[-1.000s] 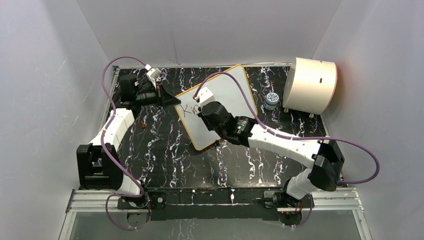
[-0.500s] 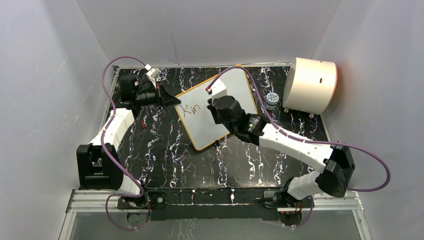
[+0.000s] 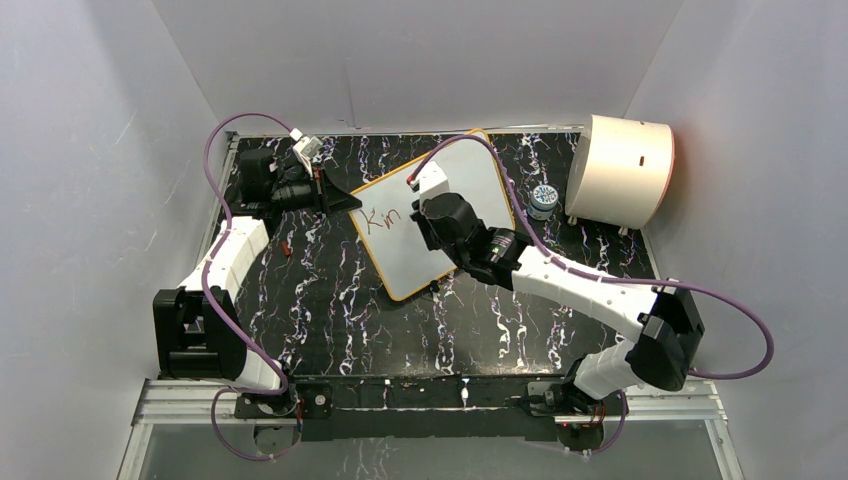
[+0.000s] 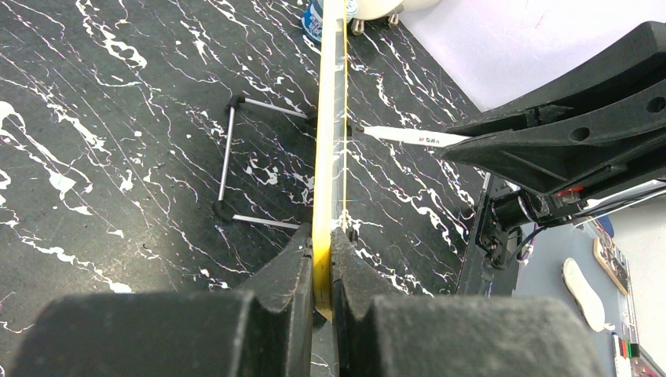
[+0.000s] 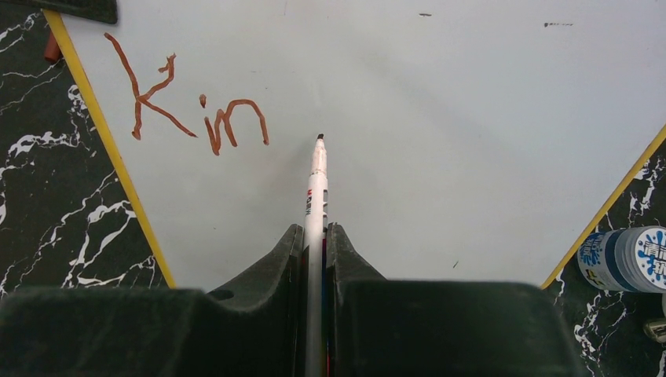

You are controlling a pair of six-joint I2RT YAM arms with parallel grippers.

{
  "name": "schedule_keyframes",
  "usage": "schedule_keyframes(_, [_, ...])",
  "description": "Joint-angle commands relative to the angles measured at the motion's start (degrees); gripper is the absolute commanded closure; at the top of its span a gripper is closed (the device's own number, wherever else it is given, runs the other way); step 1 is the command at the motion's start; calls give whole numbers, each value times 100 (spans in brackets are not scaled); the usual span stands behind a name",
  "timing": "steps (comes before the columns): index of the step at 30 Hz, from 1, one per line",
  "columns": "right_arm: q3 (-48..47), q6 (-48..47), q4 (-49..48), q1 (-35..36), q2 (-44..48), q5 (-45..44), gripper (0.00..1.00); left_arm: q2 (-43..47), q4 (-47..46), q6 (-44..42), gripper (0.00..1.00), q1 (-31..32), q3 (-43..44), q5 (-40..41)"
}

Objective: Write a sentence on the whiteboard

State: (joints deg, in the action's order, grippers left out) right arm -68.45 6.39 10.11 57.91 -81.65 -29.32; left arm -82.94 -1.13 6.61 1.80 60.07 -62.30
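The whiteboard (image 3: 400,250), white with a yellow rim, lies slanted on the black marbled mat. Dark red letters "Kin" (image 3: 381,219) are on it, also in the right wrist view (image 5: 188,114). My left gripper (image 3: 345,201) is shut on the board's left rim; the left wrist view shows the yellow edge (image 4: 328,157) between the jaws (image 4: 322,259). My right gripper (image 3: 420,215) is shut on a white marker (image 5: 316,184). Its dark tip is just right of the "n", close over the board; I cannot tell if it touches. The marker also shows in the left wrist view (image 4: 408,137).
A cream half-cylinder drum (image 3: 620,170) stands at the back right. A small blue-and-white jar (image 3: 542,200) sits between drum and board, also in the right wrist view (image 5: 624,259). A thin wire stand (image 4: 236,165) props the board. White walls enclose the mat.
The lettering grew from "Ki" to "Kin". My right gripper moved right and back with the marker, then slightly back left. The left arm has not moved.
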Motion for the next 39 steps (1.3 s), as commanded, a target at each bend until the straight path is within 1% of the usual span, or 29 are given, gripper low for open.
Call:
schedule_keyframes(1, [-181, -41, -307, 8, -55, 53, 100, -144, 657, -397, 100, 233, -119, -1])
schedule_keyframes(18, [-384, -204, -504, 3, -150, 91, 100, -153, 669, -400, 100, 233, -115, -1])
schedule_keyframes(39, [-595, -279, -496, 10, -400, 153, 100, -161, 673, -406, 100, 233, -112, -51])
